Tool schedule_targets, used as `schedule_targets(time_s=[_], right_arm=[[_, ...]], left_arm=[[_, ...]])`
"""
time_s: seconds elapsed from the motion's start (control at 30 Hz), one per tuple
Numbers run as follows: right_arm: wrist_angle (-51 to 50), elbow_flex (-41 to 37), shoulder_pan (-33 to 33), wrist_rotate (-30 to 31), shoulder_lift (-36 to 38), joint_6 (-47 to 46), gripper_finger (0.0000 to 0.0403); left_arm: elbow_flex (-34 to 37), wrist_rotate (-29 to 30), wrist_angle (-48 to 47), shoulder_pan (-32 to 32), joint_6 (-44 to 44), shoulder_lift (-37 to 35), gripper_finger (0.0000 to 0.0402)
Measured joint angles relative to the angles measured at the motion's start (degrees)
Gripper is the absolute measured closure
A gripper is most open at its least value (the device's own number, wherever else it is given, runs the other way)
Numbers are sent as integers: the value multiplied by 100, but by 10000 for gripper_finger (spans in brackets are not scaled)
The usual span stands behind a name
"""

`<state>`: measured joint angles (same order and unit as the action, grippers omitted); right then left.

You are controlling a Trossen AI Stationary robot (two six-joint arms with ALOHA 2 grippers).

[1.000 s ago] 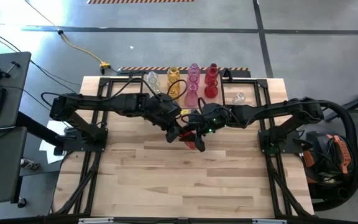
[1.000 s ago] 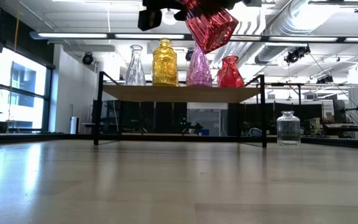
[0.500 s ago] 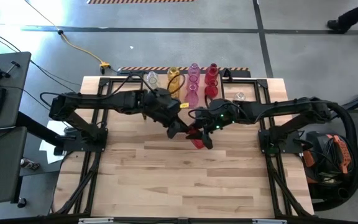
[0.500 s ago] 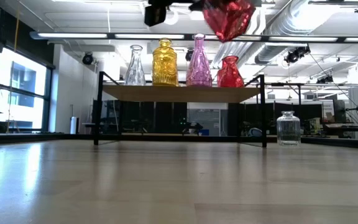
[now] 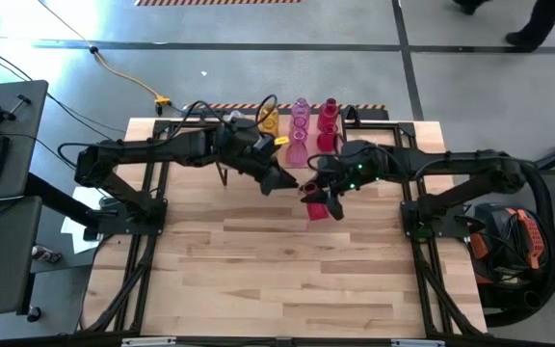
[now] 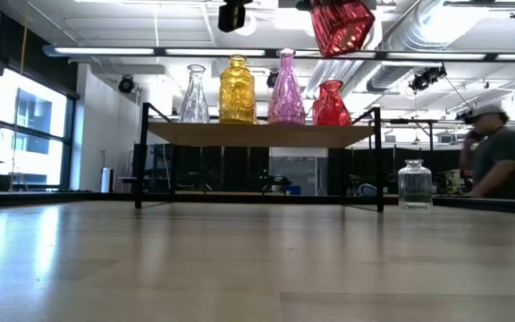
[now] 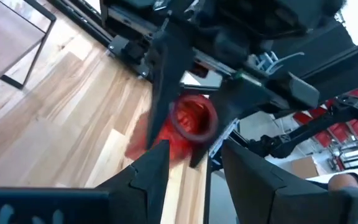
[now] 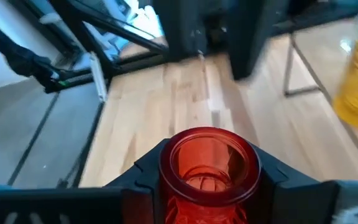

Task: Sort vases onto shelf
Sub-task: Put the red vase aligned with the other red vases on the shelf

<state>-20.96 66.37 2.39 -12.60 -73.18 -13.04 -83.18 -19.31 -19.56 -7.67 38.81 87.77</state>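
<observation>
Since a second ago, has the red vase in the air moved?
Yes. In the low view the red vase has shifted right and up, now hanging above the red vase on the shelf, held by the right gripper.

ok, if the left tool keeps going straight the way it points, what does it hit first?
Probably the red vase held in the right tool: in the left wrist view it sits directly ahead of the left tool, whose fingers stand apart. Depth is unclear.

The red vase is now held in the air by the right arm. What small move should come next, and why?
Probably carry the red vase toward the shelf. The right gripper has its fingers around the neck, the left gripper has let go, and the vase hangs above the shelf's height, in front of it.
</observation>
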Motion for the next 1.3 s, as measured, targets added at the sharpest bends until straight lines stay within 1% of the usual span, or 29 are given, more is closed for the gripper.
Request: schedule_targets(time_s=[0.17,0.3,0.4,0.47,0.6,0.73,0.87,1.03,1.2,1.3], right_arm=[[-257,-2,167,54,85,55,282],[-408,-2,306,170,318,138,283],[-368,-2,444,188,728,208,283],[-366,-2,548,303,1033,328,283],[-367,-2,703,667,1630,704,283],[-313,-128,750,1044,2068,1230,283],[127,-576,928,1118,2502,1314,283],[887,-1564,1185,1218,2942,1049,283],[1547,-2245,1262,1319,2907,909,283],[2137,-2556,1262,1368,2762,1096,283]], left_arm=[[0,-2,16,-25,0,0,261],[2,-7,44,-30,-111,-56,261],[4,24,46,-58,-140,-79,261],[4,33,155,-64,-142,-92,261],[4,40,353,-100,-152,-94,261],[4,81,354,-138,-249,-94,261],[1,149,391,-189,-306,-172,261],[7,159,356,-271,-464,-363,261],[7,157,341,-453,-704,-643,261],[5,157,344,-594,-914,-817,261]])
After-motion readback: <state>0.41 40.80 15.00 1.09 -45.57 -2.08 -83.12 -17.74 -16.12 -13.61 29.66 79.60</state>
